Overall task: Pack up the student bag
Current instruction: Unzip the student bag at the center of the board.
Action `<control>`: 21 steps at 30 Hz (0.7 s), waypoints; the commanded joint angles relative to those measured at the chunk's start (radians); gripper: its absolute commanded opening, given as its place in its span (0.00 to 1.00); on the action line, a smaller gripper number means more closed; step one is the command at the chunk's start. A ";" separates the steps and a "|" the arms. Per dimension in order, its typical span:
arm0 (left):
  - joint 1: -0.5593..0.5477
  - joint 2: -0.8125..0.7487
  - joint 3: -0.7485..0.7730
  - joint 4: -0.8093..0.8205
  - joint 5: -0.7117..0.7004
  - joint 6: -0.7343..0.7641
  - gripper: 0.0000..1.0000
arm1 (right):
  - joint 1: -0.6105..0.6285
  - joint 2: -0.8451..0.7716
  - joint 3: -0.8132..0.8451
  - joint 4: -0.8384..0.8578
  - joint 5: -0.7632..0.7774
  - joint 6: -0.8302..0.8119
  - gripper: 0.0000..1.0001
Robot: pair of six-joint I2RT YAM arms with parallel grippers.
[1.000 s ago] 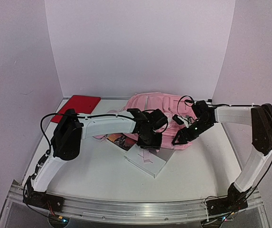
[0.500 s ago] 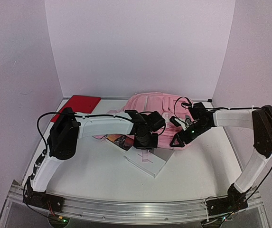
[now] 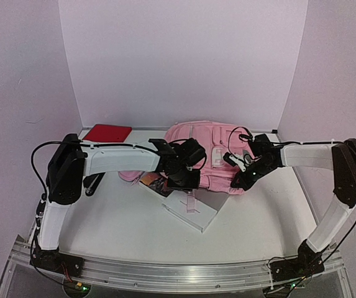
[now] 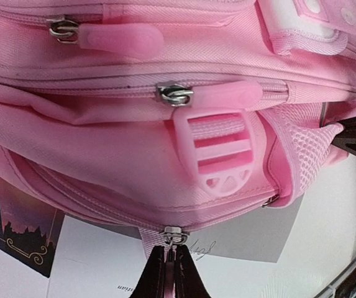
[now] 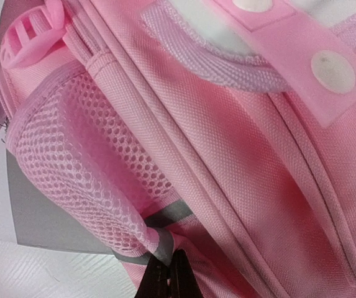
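Overhead view of a white bench with two robot arms reaching in from the near edge. The student bag, a large soft pink fabric backpack, lies flat at the back centre of the bench, and both arms meet at its near edge.

My left gripper is clamped on the small pink zip pull hanging from the lowest zip on the bag's near side; the left wrist camera shows the jaws pressed together around it. My right gripper is pinched tight on the grey trim at the rim of the pink mesh side pocket, which looks like a bracing hold.

I judge the packing as barely begun. Every zip visible in the left wrist view looks closed, and I see no open compartment. The things to pack appear to be outside the bag: a flat white booklet on the bench just in front of it, a dark picture-covered book partly tucked under its near edge, and a flat red folder at the back left. Opening the bag and loading them remain to be done.
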 commanded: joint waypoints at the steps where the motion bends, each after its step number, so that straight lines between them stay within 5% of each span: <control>1: 0.003 -0.134 -0.060 -0.126 0.033 0.044 0.00 | -0.125 -0.016 -0.023 -0.038 0.195 -0.127 0.00; 9: 0.004 -0.109 0.009 -0.068 0.194 0.113 0.00 | -0.221 -0.061 0.057 -0.107 0.053 -0.253 0.04; 13: 0.003 -0.046 0.097 -0.041 0.262 0.140 0.00 | -0.220 -0.144 0.101 -0.200 -0.138 -0.275 0.62; 14: 0.003 -0.037 0.115 -0.038 0.271 0.143 0.00 | -0.219 -0.159 0.103 -0.211 -0.178 -0.274 0.69; 21: 0.004 -0.041 0.151 -0.009 0.290 0.161 0.00 | -0.106 -0.232 0.039 -0.184 -0.326 -0.321 0.78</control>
